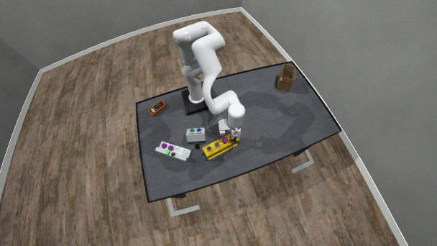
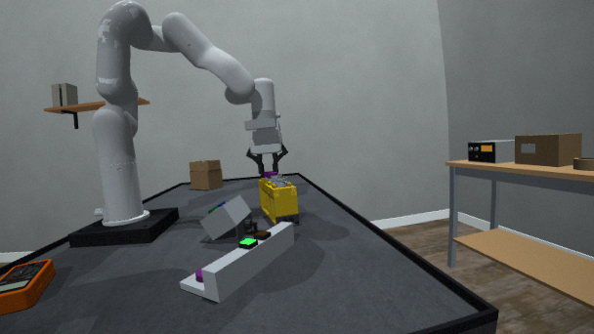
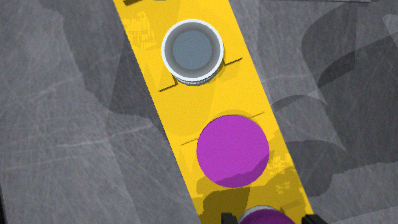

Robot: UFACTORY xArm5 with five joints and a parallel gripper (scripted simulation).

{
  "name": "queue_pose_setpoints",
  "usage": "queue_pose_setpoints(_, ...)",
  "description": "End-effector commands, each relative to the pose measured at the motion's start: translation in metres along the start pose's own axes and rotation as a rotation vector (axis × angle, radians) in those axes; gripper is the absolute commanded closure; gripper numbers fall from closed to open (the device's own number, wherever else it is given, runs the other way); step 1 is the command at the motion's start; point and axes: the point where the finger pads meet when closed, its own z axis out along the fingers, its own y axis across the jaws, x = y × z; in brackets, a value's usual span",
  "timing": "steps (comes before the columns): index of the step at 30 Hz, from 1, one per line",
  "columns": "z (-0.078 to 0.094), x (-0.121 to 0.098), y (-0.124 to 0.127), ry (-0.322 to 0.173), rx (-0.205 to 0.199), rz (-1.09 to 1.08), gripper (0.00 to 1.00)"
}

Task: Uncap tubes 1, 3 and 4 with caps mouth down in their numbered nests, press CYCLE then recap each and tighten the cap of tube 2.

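Observation:
The yellow decapping station [image 1: 220,145] stands on the dark table and also shows in the exterior view [image 2: 278,197]. My gripper [image 3: 267,219] is shut on the purple cap of the end tube [image 3: 266,218], tube 1, at the station's end nearest the arm [image 1: 234,137]. Beside it, tube 2 carries its purple cap [image 3: 232,150]. The tube after that [image 3: 192,50] is open with no cap. The white cap tray [image 1: 173,150] holds two purple caps [image 1: 167,147] at its left end. Its green lamp [image 2: 247,241] is lit.
The grey key housing [image 1: 195,134] with the green and blue keys stands between the tray and the arm base. An orange multimeter [image 1: 157,108] lies at the table's left. A cardboard box [image 1: 286,78] stands at the far right corner.

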Motion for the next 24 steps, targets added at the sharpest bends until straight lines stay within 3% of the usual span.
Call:
queue_pose_setpoints(1, -0.0007, -0.0005, -0.0010, -0.009, -0.001, 0.261, 1.00)
queue_pose_setpoints(11, -0.0007, -0.0005, -0.0010, -0.009, -0.002, 0.322, 1.00)
queue_pose_setpoints(12, -0.0007, -0.0005, -0.0010, -0.009, -0.002, 0.322, 0.54)
queue_pose_setpoints(24, -0.0067, -0.0005, -0.0010, -0.009, -0.002, 0.322, 0.54)
